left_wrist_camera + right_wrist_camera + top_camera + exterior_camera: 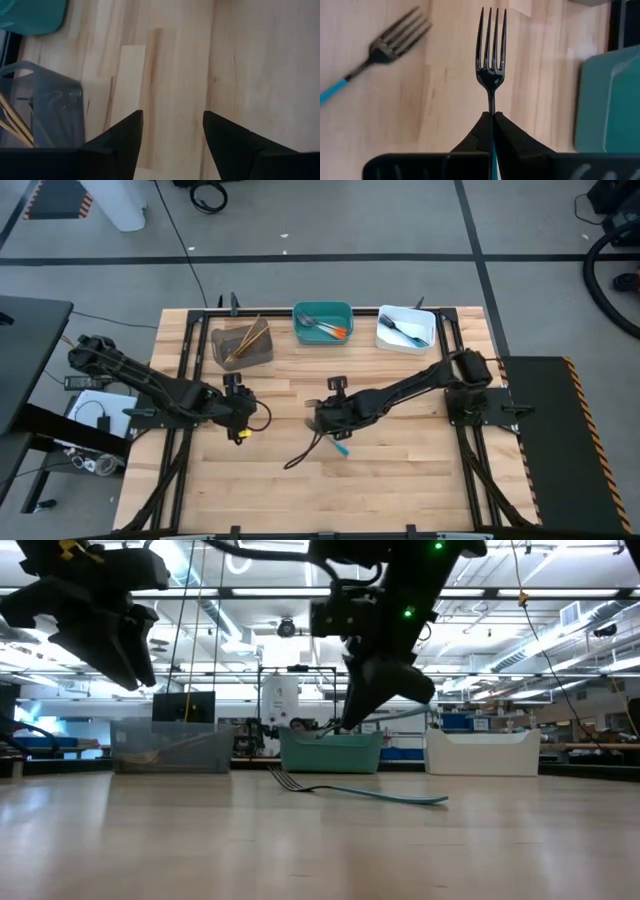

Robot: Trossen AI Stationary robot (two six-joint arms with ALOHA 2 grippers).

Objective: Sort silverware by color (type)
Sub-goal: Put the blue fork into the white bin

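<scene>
A: What is held by the right end effector (492, 116)?

B: A dark fork (491, 55) is pinched by its neck between fingers closed tight, tines pointing straight ahead. It is carried above the middle of the counter (400, 470).

A: And the other fork?

B: A blue-handled fork (360, 789) is left flat on the counter, just at five o'clock of that end effector in the high view, its long axis slanted across the boards.

A: Where must the held fork be taken?

B: Probably to a bin at the far edge: grey bin (241, 346) at eleven, teal bin (322, 323) at twelve, white bin (405, 328) at one.

A: The left end effector (172, 131)?

B: Half open, nothing held, near the grey bin; the right arm is judged nearer.
</scene>
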